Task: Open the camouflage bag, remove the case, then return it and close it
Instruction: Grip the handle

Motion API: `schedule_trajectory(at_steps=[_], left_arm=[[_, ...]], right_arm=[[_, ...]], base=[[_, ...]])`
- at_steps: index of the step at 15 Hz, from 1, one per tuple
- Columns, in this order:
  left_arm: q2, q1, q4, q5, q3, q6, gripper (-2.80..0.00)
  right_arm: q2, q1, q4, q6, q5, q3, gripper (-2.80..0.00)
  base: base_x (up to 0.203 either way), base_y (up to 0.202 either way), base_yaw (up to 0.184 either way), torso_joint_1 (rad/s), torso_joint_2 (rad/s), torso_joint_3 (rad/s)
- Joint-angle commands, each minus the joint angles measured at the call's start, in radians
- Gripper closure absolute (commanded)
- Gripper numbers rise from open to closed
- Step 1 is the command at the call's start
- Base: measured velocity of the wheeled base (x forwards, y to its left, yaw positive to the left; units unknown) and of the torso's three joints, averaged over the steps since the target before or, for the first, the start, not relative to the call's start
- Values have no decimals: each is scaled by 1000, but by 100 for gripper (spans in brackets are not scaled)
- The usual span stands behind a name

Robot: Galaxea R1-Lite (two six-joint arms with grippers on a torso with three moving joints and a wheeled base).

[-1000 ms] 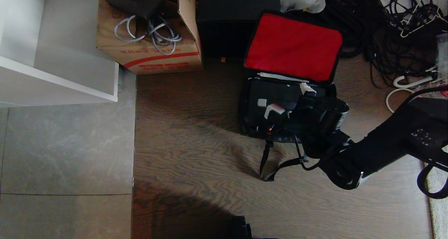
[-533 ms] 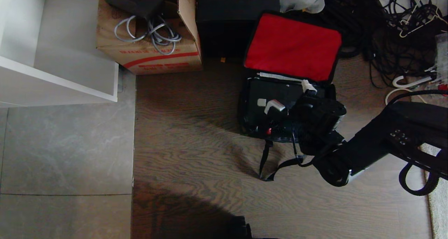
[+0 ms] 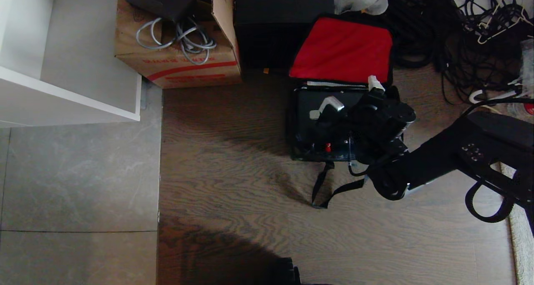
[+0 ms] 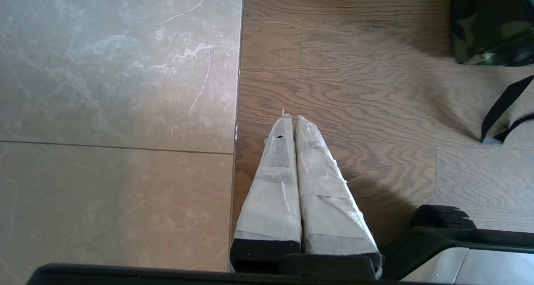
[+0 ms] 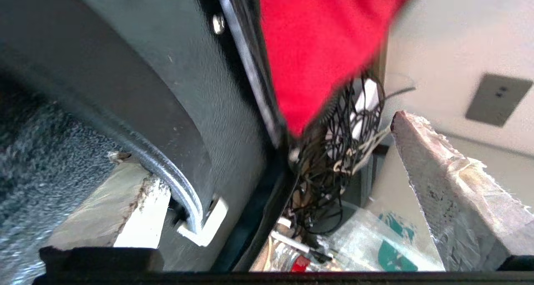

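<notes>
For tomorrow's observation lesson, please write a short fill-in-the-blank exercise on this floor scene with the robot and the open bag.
1. The raised flap of the camouflage bag shows a lining coloured ____.
2. The right gripper reaches over the case with its jaws ____.
3. The left gripper hangs over the floor with its jaws ____.
4. The grey cables lie on the brown cardboard ____.

Missing words: red; open; shut; box

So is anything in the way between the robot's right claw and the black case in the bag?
No. The bag's red flap is folded back, so the case lies uncovered, and the open right gripper is already over it.
</notes>
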State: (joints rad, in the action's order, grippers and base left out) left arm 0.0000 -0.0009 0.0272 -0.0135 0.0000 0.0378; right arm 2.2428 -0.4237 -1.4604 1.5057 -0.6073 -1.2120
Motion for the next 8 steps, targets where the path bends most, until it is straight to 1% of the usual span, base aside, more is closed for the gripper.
schedule_trajectory(at_steps=[1,2,3,6,8], left_arm=[[0,1,0,-1,8,1,0],[0,-1,0,-1,8,1,0],[0,0,0,0,8,1,0],[0,0,0,0,8,1,0],[0,1,0,-2,8,1,0]], right_arm=[[29,4,-11,4,-42,-45,-280],[42,7,-15,3,-63,-61,-280],[57,8,-19,2,-67,-74,-280],[84,6,-51,-34,-63,-49,-280],[87,6,-46,-35,-60,-41,-280]], base=[[0,0,0,0,0,0],[0,0,0,0,0,0],[0,0,0,0,0,0],[0,0,0,0,0,0],[0,0,0,0,0,0]])
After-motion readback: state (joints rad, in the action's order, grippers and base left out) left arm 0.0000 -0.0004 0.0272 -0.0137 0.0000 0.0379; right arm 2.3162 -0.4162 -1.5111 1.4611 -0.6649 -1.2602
